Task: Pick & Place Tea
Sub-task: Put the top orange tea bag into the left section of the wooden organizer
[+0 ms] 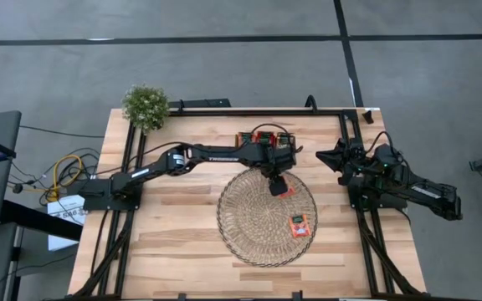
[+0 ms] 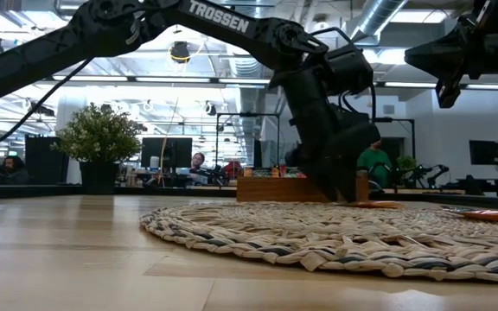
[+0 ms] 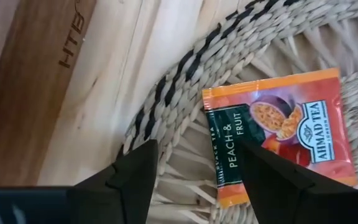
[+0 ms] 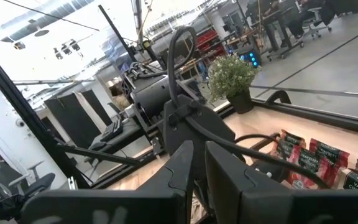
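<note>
A red-orange tea sachet [image 3: 278,130] with a dark green label lies flat on the round woven mat [image 1: 253,221], near the mat's far right rim. My left gripper [image 3: 194,180] is open and points steeply down right over it [image 1: 278,186]. One finger is over the mat's rim and the other over the sachet's label end. A second sachet [image 1: 299,225] lies on the mat nearer the front. My right gripper [image 4: 199,168] waits at the table's right side [image 1: 341,157], level and shut on nothing. My left gripper stands open above the sachet's green-label end [image 3: 224,146], coming from above at a slant. One fingertip [image 3: 272,180] covers part of the sachet. Whether it touches the sachet or the mat, I cannot tell. The sachet lies flat on the mat.
A small wooden tray [image 1: 243,139] with several more sachets stands just beyond the mat at the far edge. A potted plant [image 1: 146,106] sits on the far left corner. Black frame rails run along the table's left and right sides.
</note>
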